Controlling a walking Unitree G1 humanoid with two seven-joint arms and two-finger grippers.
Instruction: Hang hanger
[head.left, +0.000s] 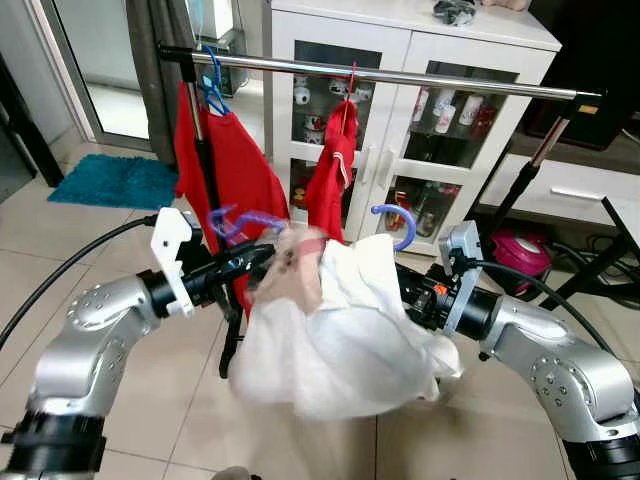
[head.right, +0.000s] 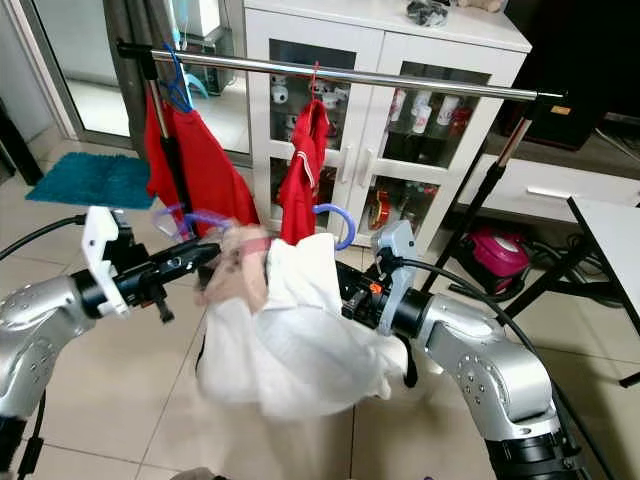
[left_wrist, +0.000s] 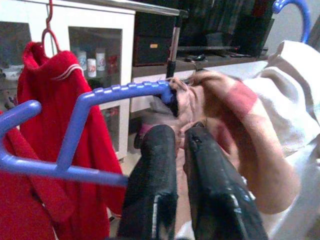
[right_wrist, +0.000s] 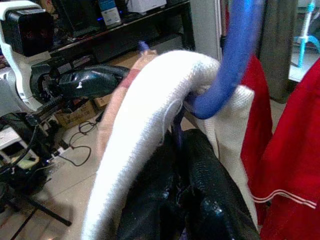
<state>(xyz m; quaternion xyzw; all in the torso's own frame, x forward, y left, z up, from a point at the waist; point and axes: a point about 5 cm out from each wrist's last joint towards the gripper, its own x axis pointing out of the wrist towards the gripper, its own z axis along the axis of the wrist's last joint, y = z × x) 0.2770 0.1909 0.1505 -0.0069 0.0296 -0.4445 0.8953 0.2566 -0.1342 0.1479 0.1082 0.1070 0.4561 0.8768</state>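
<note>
We find both arms raised in front of the clothes rail (head.left: 400, 78), carrying a blue hanger (left_wrist: 100, 95) draped with a white garment (head.left: 340, 340) between them. The left gripper (head.left: 262, 256) has its two black fingers (left_wrist: 155, 170) drawn close together at the pinkish collar (left_wrist: 225, 115) of the garment, at the end of the hanger's ridged arm; we cannot tell whether they pinch the cloth, the hanger, or both. The right gripper (right_wrist: 182, 165) is buried under the white cloth, its fingers pressed together around the blue shank just below the hook (head.left: 398, 222); we read this as a clamp on the hanger.

The hanger sits below the rail and apart from it, its hook turned up and open in the air. The garment hangs down in a loose bundle between the two wrists.

On the rail itself we note two red garments: a larger one (head.left: 225, 165) on a blue hanger near the left end and a smaller one (head.left: 330, 170) on a red hook near the middle. Behind the rail stands a white glass-fronted cabinet (head.left: 420, 50). A teal mat (head.left: 115, 180) lies on the tiled floor (head.left: 150, 400) to the left.
</note>
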